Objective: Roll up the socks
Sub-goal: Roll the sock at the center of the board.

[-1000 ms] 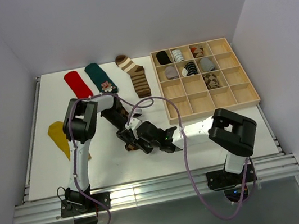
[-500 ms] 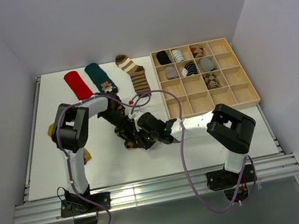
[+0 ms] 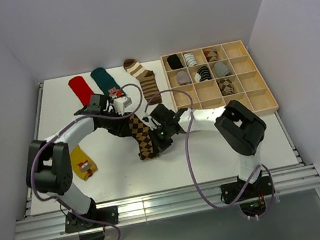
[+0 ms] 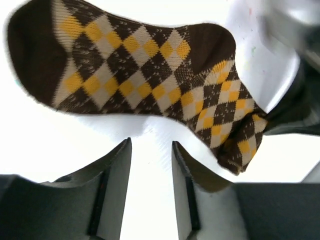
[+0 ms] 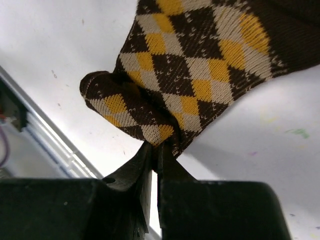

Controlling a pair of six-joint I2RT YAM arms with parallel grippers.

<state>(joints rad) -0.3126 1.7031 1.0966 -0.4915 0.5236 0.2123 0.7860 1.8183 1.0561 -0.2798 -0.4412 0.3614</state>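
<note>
Top external: socks (image 3: 142,136) on white table (image 3: 121,181), pale walls (image 3: 131,15).

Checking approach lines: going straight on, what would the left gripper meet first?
Probably the brown argyle sock lying just beyond the open left gripper, though bare table may come first.

Two robot arms. The left arm (image 3: 67,133) and right arm (image 3: 205,114) are each built of smooth white tubular links joined by bulky, rounded black joints. A thin purple cable (image 3: 187,152) loops loosely along each arm. Black base plates (image 3: 244,190) sit at their feet. Each wrist ends in flat, matte dark grey fingers (image 4: 116,175).
</note>
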